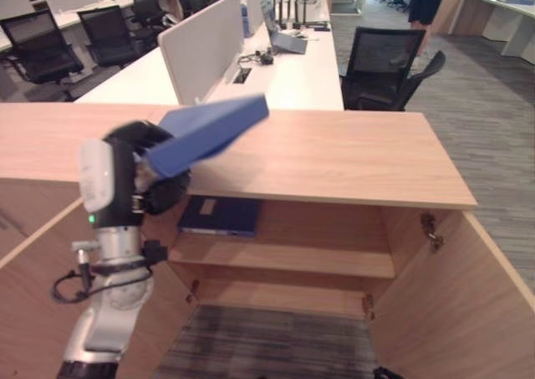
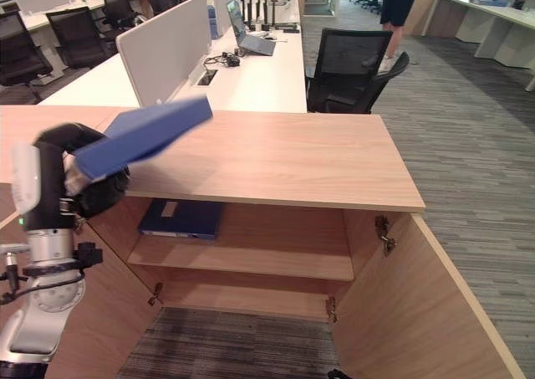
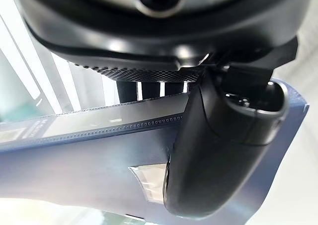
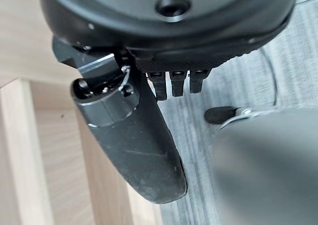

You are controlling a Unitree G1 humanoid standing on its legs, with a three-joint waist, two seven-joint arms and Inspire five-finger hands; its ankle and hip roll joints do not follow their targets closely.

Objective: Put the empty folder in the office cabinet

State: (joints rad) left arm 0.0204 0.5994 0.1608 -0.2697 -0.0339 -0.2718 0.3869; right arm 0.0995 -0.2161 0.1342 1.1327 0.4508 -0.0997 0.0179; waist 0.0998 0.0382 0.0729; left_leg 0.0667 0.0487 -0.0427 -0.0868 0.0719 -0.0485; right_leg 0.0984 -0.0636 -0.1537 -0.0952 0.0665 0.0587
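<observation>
My left hand (image 1: 163, 193) is raised at the cabinet's left front corner, shut on a blue folder (image 1: 209, 132). The folder sticks out tilted, up and to the right, above the wooden cabinet top (image 1: 334, 157). In the left wrist view my thumb (image 3: 218, 150) presses on the folder's cover (image 3: 74, 160). Below, the cabinet stands open with its shelf (image 1: 284, 258) in sight. My right hand (image 4: 134, 135) hangs low beside a wooden panel, over the carpet, fingers relaxed and holding nothing.
Another dark blue folder (image 1: 219, 216) lies flat at the left of the shelf. Both cabinet doors (image 1: 468, 312) stand swung out toward me. Behind the cabinet are white desks, a black office chair (image 1: 384, 61) and a person (image 1: 426, 2) far back.
</observation>
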